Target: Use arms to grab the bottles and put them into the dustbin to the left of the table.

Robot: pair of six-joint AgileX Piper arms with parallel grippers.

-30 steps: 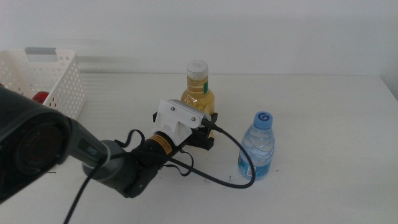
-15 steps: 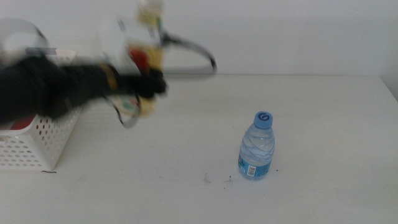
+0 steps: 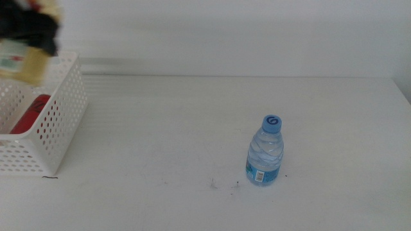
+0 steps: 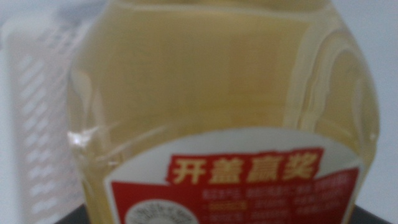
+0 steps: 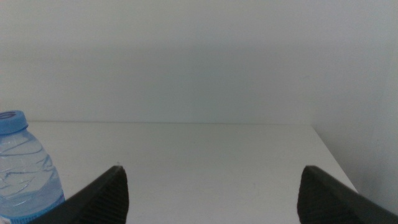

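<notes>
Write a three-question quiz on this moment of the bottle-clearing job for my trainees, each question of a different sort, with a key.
1. True or false: the yellow juice bottle stands on the table.
2. Multiple choice: what lies inside the dustbin? A) a blue cap B) the red can C) a spoon
3. Fill in: the only bottle standing on the table is the ____ bottle.

Key
1. False: the left gripper holds it above the dustbin, at the middle view's top left corner.
2. B.
3. Water. The right gripper waits with jaws open, facing the table beside that bottle.
</notes>
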